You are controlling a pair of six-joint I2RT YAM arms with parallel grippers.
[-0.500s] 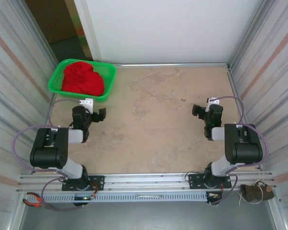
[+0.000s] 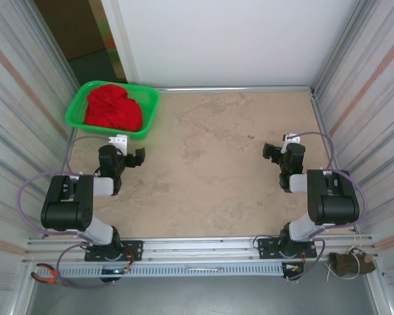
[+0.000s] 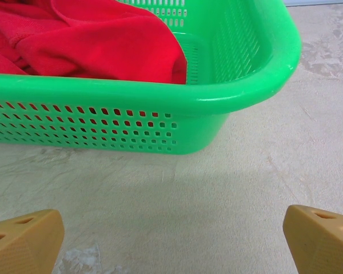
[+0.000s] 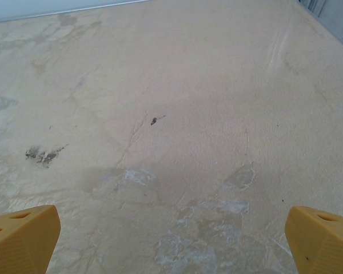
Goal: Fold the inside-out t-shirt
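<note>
Inside-out t-shirt (image 2: 113, 110) of bright red cloth is sitting at the far end of this layout, so the account is beginning at the near edge. Nearest the camera above, a silver metal rail (image 2: 197, 252) is carrying the bases of the 2 black arms, with red-handled pliers (image 2: 44, 275) lying at its left end.

Further in, the left gripper (image 2: 136, 157) is hovering low over the mottled beige table (image 2: 210, 177), its 2 yellow-tan fingers (image 3: 23, 242) standing wide apart with nothing between them. On the other side, the right gripper (image 2: 270, 152) is doing the same, its yellow-tan fingers (image 4: 23, 240) spread wide over bare tabletop and gripping nothing.

Just beyond the left gripper, the green plastic mesh basket (image 2: 152, 105) is resting in the table's far left corner. The t-shirt is lying bunched inside it, rising slightly above the rim, no print or lettering showing on its folds.
</note>
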